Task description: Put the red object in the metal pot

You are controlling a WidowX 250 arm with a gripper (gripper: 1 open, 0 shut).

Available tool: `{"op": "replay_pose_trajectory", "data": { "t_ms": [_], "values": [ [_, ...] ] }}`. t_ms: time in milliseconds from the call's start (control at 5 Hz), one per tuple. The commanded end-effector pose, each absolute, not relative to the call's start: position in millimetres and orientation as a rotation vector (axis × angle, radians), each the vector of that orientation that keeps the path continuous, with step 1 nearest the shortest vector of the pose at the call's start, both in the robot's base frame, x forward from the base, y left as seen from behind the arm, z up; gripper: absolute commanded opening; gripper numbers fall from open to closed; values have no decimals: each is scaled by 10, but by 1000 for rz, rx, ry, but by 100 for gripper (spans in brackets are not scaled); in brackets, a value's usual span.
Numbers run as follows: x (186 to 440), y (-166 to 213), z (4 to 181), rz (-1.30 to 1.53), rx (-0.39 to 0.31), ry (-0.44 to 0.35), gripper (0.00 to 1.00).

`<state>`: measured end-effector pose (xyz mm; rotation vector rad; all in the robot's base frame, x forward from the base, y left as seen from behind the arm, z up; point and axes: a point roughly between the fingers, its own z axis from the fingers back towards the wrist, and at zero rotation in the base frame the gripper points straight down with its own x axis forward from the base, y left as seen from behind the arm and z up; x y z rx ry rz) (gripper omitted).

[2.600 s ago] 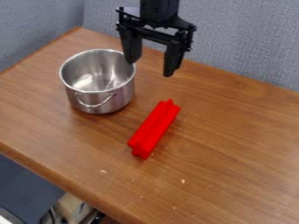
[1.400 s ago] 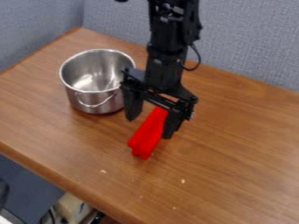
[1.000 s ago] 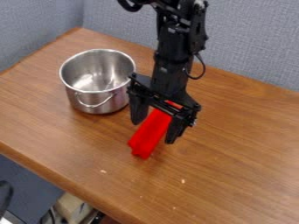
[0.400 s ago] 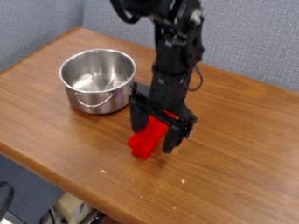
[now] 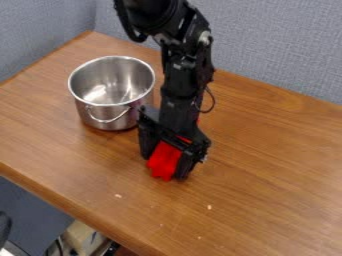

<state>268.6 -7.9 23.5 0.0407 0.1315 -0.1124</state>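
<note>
The red object (image 5: 164, 163) lies on the wooden table (image 5: 267, 180), and only its near end shows below the arm. My gripper (image 5: 173, 153) points straight down over it, open, with one dark finger (image 5: 144, 140) on the block's left and the other finger (image 5: 199, 157) on its right. The fingers straddle the block low at the tabletop; I see no squeeze on it. The metal pot (image 5: 110, 90) stands upright and empty to the upper left, its thin handle hanging on the near side.
The table's near edge runs diagonally from the left to the bottom right, with a drop to the floor beyond. A grey wall stands behind the table. The black arm rises from the gripper toward the top of the view.
The gripper has sunk down around the red object, from just above it to tabletop level, staying open. The block and the pot have not moved.
</note>
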Motion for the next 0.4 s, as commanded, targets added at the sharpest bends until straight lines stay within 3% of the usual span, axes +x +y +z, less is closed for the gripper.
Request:
{"op": "replay_pose_trajectory", "data": {
  "t_ms": [0,200],
  "values": [
    [2782,-72,346,-94,32,98,100],
    [2770,-81,346,-93,15,95,100]
  ]
}}
